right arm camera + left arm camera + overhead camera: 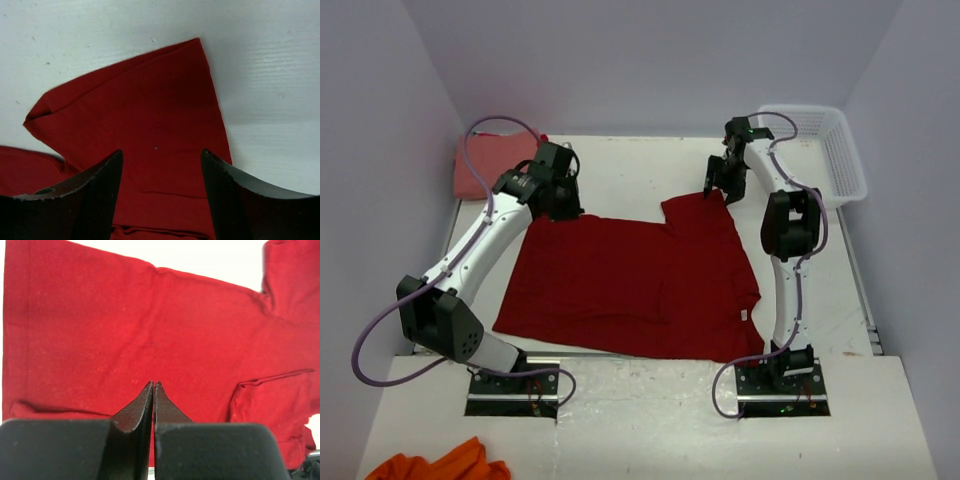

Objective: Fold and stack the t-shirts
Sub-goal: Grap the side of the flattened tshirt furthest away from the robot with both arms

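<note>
The big dark red t-shirt (pixel 620 285) lies spread on the table, its white neck label (pixel 744 314) at the right edge. My left gripper (pixel 562 210) is at the shirt's far left corner. In the left wrist view the left gripper (pixel 154 383) is shut, with nothing between the fingers and the red cloth (pixel 125 325) below. My right gripper (pixel 713 187) hovers over the far sleeve corner. It stands open in the right wrist view (pixel 161 152), the sleeve (pixel 150 100) showing between its fingers. A salmon-pink t-shirt (pixel 488 165) lies at the back left. An orange one (pixel 440 464) lies at the near left.
A white plastic basket (pixel 832 150) stands at the back right corner. Walls close in the table on the left, back and right. Bare white table (pixel 620 170) runs behind the shirt and to its right.
</note>
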Controlling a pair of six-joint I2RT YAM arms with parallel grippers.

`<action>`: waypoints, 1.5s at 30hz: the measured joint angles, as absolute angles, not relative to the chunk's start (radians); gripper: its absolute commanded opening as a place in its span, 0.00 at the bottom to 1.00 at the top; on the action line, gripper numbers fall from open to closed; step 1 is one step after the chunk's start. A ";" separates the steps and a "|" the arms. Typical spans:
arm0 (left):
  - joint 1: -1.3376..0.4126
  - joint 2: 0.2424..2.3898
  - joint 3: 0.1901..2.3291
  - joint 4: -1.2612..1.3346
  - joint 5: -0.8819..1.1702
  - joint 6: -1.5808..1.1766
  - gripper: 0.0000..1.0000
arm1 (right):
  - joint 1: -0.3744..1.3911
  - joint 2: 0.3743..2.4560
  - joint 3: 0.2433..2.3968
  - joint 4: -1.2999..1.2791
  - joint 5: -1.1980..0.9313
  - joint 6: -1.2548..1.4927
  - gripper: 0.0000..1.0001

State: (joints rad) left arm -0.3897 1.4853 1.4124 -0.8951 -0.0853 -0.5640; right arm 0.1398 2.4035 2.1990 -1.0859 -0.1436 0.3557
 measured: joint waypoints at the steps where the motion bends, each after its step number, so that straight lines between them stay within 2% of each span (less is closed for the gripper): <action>1: -0.390 1.485 1.423 -0.896 -0.078 -0.559 0.00 | 0.139 2.412 2.199 -1.090 -0.150 0.354 0.60; 2: -0.390 1.485 1.435 -0.899 -0.072 -0.556 0.00 | 0.139 2.419 2.199 -1.095 -0.155 0.352 0.54; 3: -0.390 1.484 1.449 -0.902 -0.064 -0.555 0.00 | 0.139 2.428 2.199 -1.101 -0.160 0.349 0.53; 8: -0.390 1.471 1.516 -0.909 -0.039 -0.541 0.00 | 0.132 2.448 2.205 -1.121 -0.179 0.358 0.68; 12: -0.390 1.452 1.530 -0.907 -0.032 -0.530 0.00 | 0.123 2.421 2.145 -1.055 -0.151 0.376 0.90; 17: -0.390 1.451 1.489 -0.894 -0.018 -0.530 0.00 | 0.118 2.343 2.022 -0.950 -0.093 0.371 0.95; 21: -0.390 1.457 1.457 -0.894 0.011 -0.530 0.00 | 0.117 2.337 2.061 -0.916 -0.076 0.318 0.95; 24: -0.390 1.458 1.457 -0.889 0.022 -0.530 0.00 | 0.117 2.345 2.129 -0.931 -0.076 0.270 0.86; 25: -0.390 1.458 1.457 -0.887 0.025 -0.530 0.00 | 0.117 2.352 2.158 -0.934 -0.076 0.252 0.90; 26: -0.390 1.459 1.457 -0.886 0.028 -0.530 0.00 | 0.117 2.364 2.184 -0.937 -0.074 0.237 0.99; 30: -0.390 1.459 1.460 -0.885 0.048 -0.530 0.00 | 0.117 2.405 2.236 -0.954 -0.089 0.166 0.99; 34: -0.390 1.459 1.465 -0.884 0.061 -0.529 0.00 | 0.117 2.415 2.185 -0.953 -0.108 0.122 0.99; 39: -0.390 1.459 1.468 -0.885 0.068 -0.527 0.00 | 0.117 2.415 2.137 -0.949 -0.120 0.110 0.95; 41: -0.390 1.459 1.468 -0.884 0.073 -0.527 0.00 | 0.117 2.415 2.137 -0.947 -0.123 0.111 0.88; 45: -0.390 1.459 1.468 -0.884 0.080 -0.526 0.00 | 0.115 2.415 2.137 -0.931 -0.123 0.128 0.88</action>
